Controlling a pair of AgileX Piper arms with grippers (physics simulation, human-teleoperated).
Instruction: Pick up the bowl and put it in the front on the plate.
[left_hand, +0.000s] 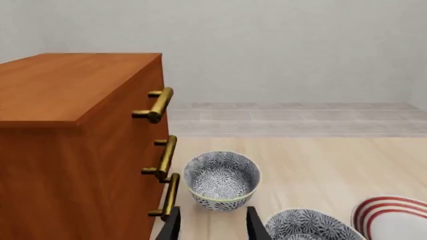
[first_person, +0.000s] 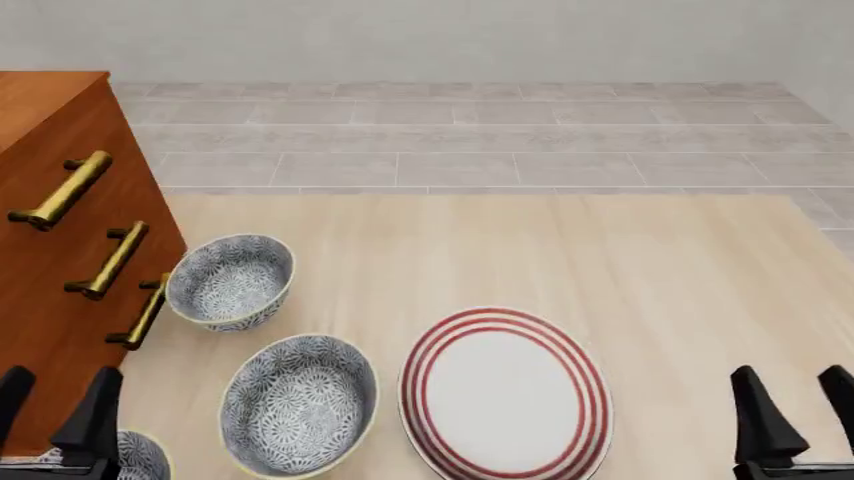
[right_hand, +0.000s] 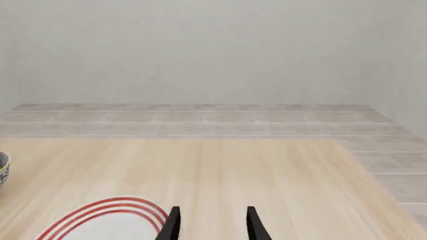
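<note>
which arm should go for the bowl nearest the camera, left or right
Left, probably. The open left hand sits right beside the cut-off blue-and-white floral bowl at the near left edge. The open right hand is across the table, beyond the white red-ringed plate.

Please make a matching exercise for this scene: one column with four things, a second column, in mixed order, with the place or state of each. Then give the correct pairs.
Things:
1. plate
2. bowl nearest the cabinet handles
3. cabinet
4. right gripper

Places or states:
A. brown wood with brass handles, at the table's left side
B. open, holding nothing, at the lower right of the front view
C. flat, white with red rings, nothing on it
D. blue-and-white, tilted, farther back than the middle bowl

Pairs: 1-C, 2-D, 3-A, 4-B
</note>
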